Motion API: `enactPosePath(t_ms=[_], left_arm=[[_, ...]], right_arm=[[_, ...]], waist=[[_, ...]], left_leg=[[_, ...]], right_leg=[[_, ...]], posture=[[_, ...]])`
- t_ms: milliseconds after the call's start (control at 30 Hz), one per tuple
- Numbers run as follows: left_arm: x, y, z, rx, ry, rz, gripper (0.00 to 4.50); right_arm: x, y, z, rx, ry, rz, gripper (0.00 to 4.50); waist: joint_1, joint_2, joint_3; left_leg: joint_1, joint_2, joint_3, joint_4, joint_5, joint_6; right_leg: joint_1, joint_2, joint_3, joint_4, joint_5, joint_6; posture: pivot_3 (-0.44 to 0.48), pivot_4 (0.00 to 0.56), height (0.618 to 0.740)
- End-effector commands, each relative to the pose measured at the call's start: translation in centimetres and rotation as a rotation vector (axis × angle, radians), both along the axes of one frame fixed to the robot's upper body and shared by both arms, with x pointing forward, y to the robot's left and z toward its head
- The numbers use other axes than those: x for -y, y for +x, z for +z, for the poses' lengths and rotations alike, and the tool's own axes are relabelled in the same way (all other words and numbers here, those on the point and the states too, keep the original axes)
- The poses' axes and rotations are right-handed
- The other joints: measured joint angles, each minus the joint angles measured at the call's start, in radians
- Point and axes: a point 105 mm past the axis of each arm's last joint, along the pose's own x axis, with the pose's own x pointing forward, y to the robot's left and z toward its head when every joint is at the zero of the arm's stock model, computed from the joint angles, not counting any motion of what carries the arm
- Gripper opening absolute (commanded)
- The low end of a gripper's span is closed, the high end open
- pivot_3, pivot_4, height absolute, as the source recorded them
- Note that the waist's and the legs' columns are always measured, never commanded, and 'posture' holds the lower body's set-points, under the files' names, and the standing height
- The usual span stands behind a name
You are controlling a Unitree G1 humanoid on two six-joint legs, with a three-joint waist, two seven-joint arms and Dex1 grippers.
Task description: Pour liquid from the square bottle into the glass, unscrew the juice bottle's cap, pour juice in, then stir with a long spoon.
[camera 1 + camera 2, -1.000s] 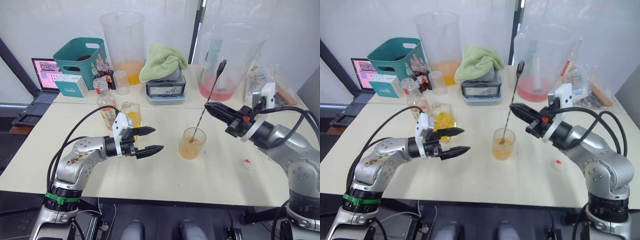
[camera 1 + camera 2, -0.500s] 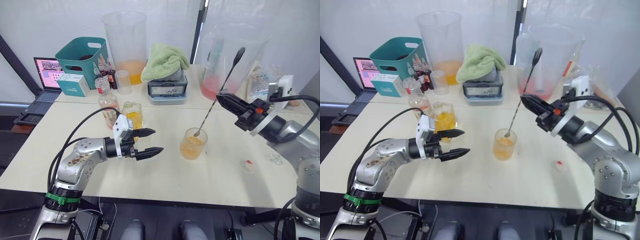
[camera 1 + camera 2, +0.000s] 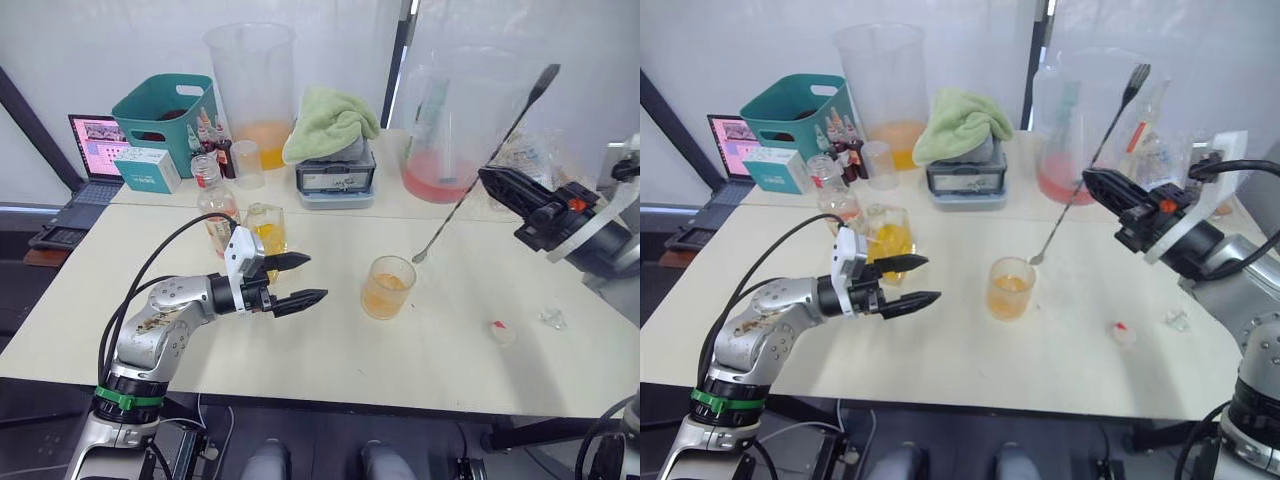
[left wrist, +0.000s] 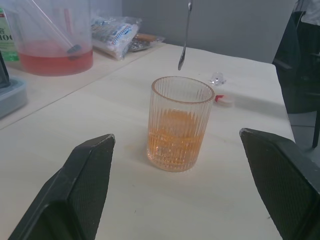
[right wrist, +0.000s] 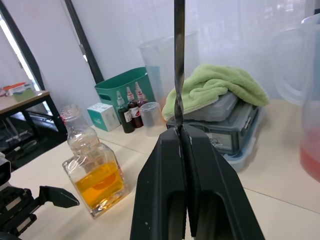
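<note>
The glass (image 3: 387,287) stands mid-table, about half full of orange liquid. My right gripper (image 3: 495,181) is shut on the long spoon (image 3: 487,160), which slants in the air with its bowl hanging just right of the glass rim and clear of it. My left gripper (image 3: 313,279) hovers open to the left of the glass, holding nothing. Behind the left gripper stands the square bottle (image 3: 263,232) with yellow-orange liquid, and behind that the juice bottle (image 3: 212,205), its neck uncapped. The cap (image 3: 500,331) lies on the table to the right of the glass.
At the back are two huge clear jugs (image 3: 254,88) (image 3: 450,125), a grey box under a green towel (image 3: 330,120), a teal basket (image 3: 160,110) with dark bottles (image 3: 208,135) beside it, and a laptop (image 3: 90,150). A small clear scrap (image 3: 552,318) lies near the cap.
My right gripper has lifted the long spoon out of the glass and carried it up and to the right. The left gripper has stayed open in place.
</note>
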Motion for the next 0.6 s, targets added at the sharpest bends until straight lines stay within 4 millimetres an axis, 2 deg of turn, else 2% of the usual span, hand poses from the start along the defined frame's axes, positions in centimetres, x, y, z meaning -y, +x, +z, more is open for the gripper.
enactPosePath(t_ms=[33, 167, 233, 433, 533, 600], left_arm=[[-0.2, 0.1, 0.8, 0.020, -0.020, 0.006, 4.24], [-0.1, 0.3, 0.8, 0.020, -0.023, 0.007, 4.24], [-0.1, 0.3, 0.8, 0.020, -0.022, 0.006, 4.24], [-0.1, 0.4, 0.7, 0.020, -0.021, 0.009, 4.24], [-0.1, 0.4, 0.7, 0.019, -0.021, 0.009, 4.24], [-0.1, 0.3, 0.6, 0.016, -0.023, 0.011, 4.24]], right_arm=[[0.8, -1.0, 1.5, 0.045, 0.011, -0.022, 0.00], [2.6, -1.3, 1.5, -0.001, -0.019, -0.072, 0.00], [3.2, -1.7, 0.9, -0.054, -0.058, -0.071, 0.00], [5.8, -1.6, -2.7, -0.299, -0.175, -0.152, 0.00], [6.1, -1.6, -3.2, -0.326, -0.195, -0.157, 0.00], [5.4, -1.3, -5.2, -0.443, -0.148, -0.087, 0.00]], waist=[[0.000, 0.000, 0.000], [0.000, 0.000, 0.000], [0.002, 0.000, 0.000], [0.002, 0.000, 0.000], [-0.002, 0.000, 0.000], [-0.005, 0.000, 0.000]], left_leg=[[0.000, 0.000, 0.000, 0.000, 0.000, 0.000], [0.000, 0.000, 0.000, 0.000, 0.000, 0.000], [0.000, 0.000, 0.000, 0.000, 0.000, 0.000], [0.000, 0.000, 0.001, 0.000, 0.000, 0.000], [0.000, 0.000, 0.001, 0.000, 0.000, 0.000], [0.001, 0.000, 0.002, 0.000, 0.000, 0.000]], right_leg=[[0.000, 0.000, 0.000, 0.000, 0.000, 0.000], [0.000, 0.000, 0.000, 0.000, 0.000, 0.000], [0.000, 0.000, 0.000, 0.000, 0.000, 0.000], [0.001, 0.000, 0.001, -0.001, 0.000, 0.000], [0.001, 0.000, 0.001, -0.001, 0.000, 0.000], [0.001, 0.000, 0.001, -0.002, 0.000, 0.000]], posture=[[0.000, 0.150, 0.740], [0.000, 0.150, 0.740], [0.000, 0.150, 0.740], [0.000, 0.150, 0.740], [0.000, 0.150, 0.740], [0.000, 0.150, 0.740]])
